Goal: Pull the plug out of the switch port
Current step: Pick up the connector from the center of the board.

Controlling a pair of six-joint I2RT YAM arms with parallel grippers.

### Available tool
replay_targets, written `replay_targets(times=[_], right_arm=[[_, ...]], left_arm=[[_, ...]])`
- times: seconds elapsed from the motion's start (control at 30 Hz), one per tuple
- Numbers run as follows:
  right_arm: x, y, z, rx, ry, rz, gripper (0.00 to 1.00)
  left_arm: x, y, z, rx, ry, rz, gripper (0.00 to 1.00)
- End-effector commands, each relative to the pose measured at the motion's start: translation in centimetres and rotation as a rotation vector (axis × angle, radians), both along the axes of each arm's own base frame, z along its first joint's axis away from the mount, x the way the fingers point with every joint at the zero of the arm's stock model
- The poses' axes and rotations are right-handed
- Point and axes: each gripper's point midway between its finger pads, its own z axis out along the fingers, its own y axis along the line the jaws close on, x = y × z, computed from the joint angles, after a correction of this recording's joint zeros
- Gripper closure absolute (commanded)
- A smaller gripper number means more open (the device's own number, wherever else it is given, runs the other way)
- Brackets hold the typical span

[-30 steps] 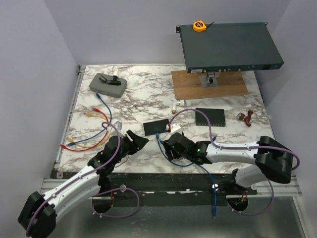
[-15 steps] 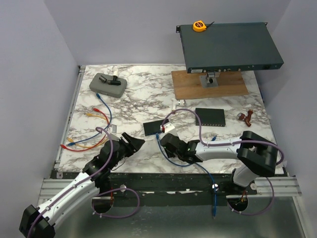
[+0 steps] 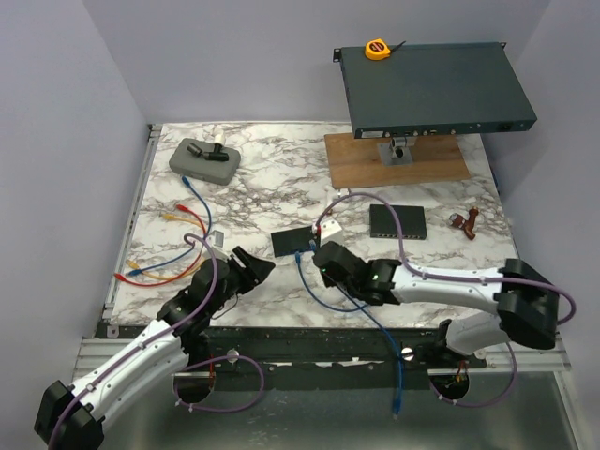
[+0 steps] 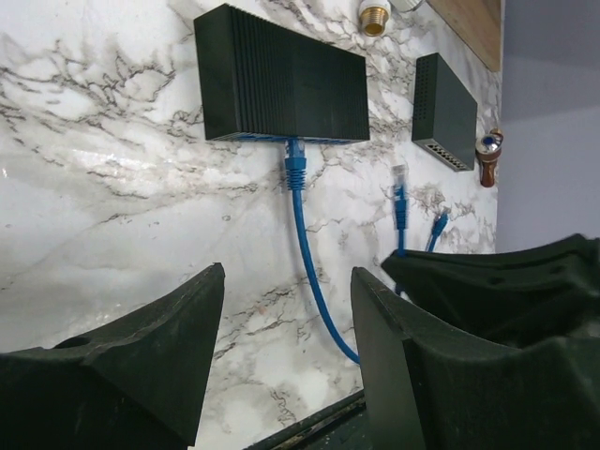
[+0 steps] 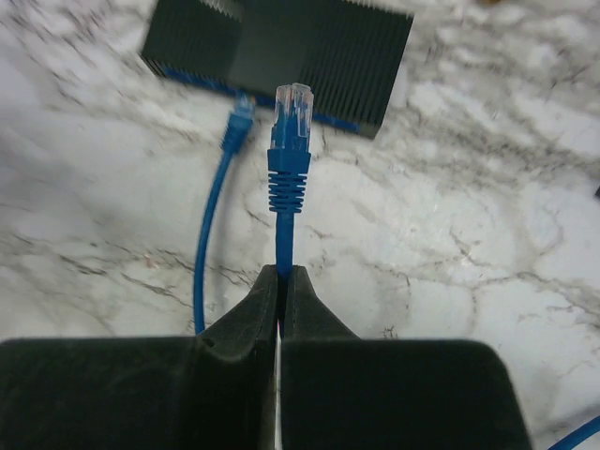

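Observation:
A small black switch (image 3: 292,240) (image 4: 281,89) (image 5: 281,47) lies flat on the marble table. One blue plug (image 4: 295,164) (image 5: 239,117) sits in a port on its near face, and its cable runs toward me. My right gripper (image 5: 281,277) (image 3: 323,255) is shut on a second blue cable just behind its plug (image 5: 291,112) (image 4: 400,187). That plug is free of the switch, its clear tip pointing at the switch's near face. My left gripper (image 4: 286,281) (image 3: 253,265) hangs open and holds nothing, a little left of the switch and near the table's front.
A second black switch (image 3: 397,220) lies to the right, with a brown object (image 3: 466,223) beyond it. A rack unit (image 3: 431,89) with a yellow tape measure (image 3: 377,49) rests over a wooden board (image 3: 394,159). A grey case (image 3: 204,157) and loose coloured cables (image 3: 173,267) lie on the left.
My right gripper has shut on the blue cable behind the free plug and moved slightly toward the switch. The left arm shifted a little and stays open.

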Motion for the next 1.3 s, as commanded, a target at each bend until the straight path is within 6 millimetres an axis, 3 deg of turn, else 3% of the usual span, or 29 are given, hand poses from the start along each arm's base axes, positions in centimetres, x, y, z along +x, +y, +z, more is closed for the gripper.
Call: replay_targets(times=[0.0, 0.17, 0.27, 0.53, 0.73, 0.9, 1.07, 1.17, 1.27], right_arm=[[1.6, 0.1, 8.0, 0.125, -0.156, -0.037, 1.0], [1.7, -0.6, 14.9, 0.411, -0.326, -0.039, 1.0], [1.2, -1.5, 18.0, 0.58, -0.419, -0.023, 0.99], [-0.4, -2.1, 25.1, 0.837, -0.566, 0.061, 1.0], [-3.2, -2.8, 30.7, 1.071, -0.71, 0.195, 1.0], [-2.4, -2.9, 30.0, 1.03, -0.715, 0.163, 1.0], [-0.5, -2.9, 26.2, 0.793, -0.692, 0.103, 0.99], [-0.9, -3.6, 26.7, 0.721, -0.808, 0.165, 0.99], [-0.7, -3.0, 27.4, 0.612, -0.84, 0.223, 0.99]], left_arm=[[0.9, 0.0, 1.8, 0.017, -0.049, 0.008, 0.44], [1.1, -0.4, 2.2, 0.007, -0.069, -0.001, 0.44], [1.0, -0.5, 2.3, -0.019, -0.079, -0.005, 0.44], [0.7, -0.6, 2.4, -0.055, -0.098, -0.009, 0.43], [0.7, -0.5, 2.9, -0.065, -0.117, -0.009, 0.43], [0.6, -0.5, 2.9, -0.062, -0.115, -0.013, 0.43], [0.5, -0.4, 2.4, -0.054, -0.095, -0.012, 0.43], [0.4, -0.5, 2.2, -0.053, -0.091, -0.015, 0.43], [0.6, -0.5, 2.2, -0.051, -0.093, -0.014, 0.43]])
